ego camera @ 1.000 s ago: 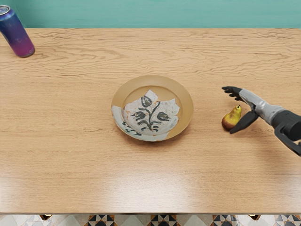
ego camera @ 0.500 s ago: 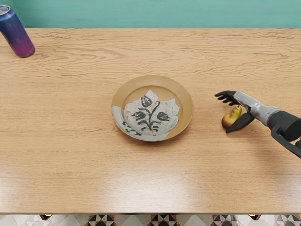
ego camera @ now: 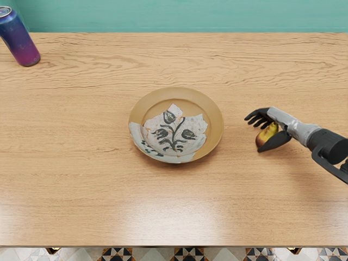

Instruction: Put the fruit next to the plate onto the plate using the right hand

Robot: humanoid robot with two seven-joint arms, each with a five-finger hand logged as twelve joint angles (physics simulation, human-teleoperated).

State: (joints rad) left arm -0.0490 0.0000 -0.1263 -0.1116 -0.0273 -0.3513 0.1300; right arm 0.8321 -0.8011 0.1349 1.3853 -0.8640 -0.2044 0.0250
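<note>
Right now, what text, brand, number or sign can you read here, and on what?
None can be read.
The can shows only a blue-to-purple finish, no legible label.
The plate bears a dark flower pattern, no letters.
The pear and table carry no markings.

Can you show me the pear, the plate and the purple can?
pear (ego camera: 264,137): head view, on its yellow-red belly, left of the thumb.
plate (ego camera: 213,118): head view, on the plain tan rim, right side.
can (ego camera: 19,39): head view, on its purple side wall.
</note>
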